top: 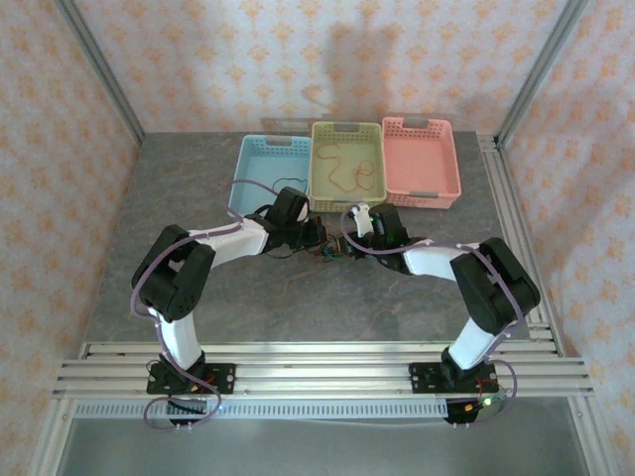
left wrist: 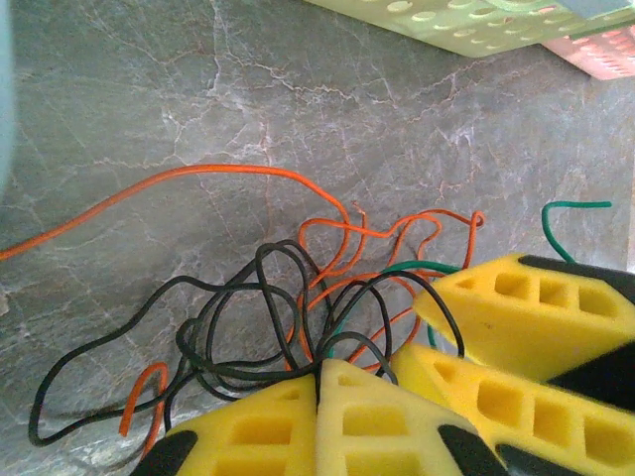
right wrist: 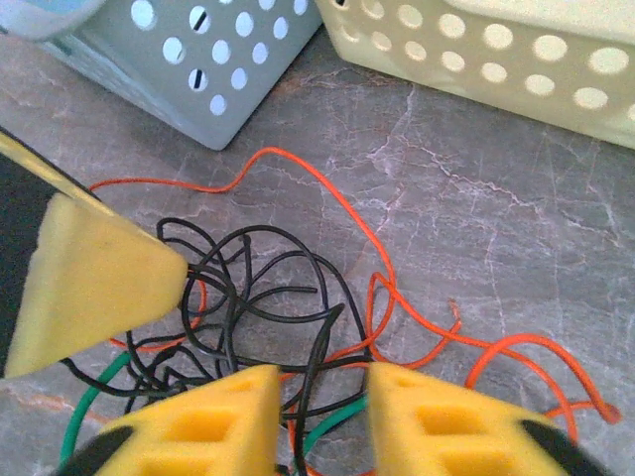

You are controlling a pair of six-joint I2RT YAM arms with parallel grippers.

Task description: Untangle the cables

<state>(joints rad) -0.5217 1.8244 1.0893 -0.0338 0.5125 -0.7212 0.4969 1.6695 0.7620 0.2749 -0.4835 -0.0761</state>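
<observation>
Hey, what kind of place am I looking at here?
Probably a lab robot test cell, not a home: two robot arms bolted to aluminium rails, patterned screen walls round a stone-look table, and three plastic baskets behind tangled cables.

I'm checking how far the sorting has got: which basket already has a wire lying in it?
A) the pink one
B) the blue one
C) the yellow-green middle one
C: in the top view a thin reddish wire lies curled on the floor of the yellow-green basket.
</observation>
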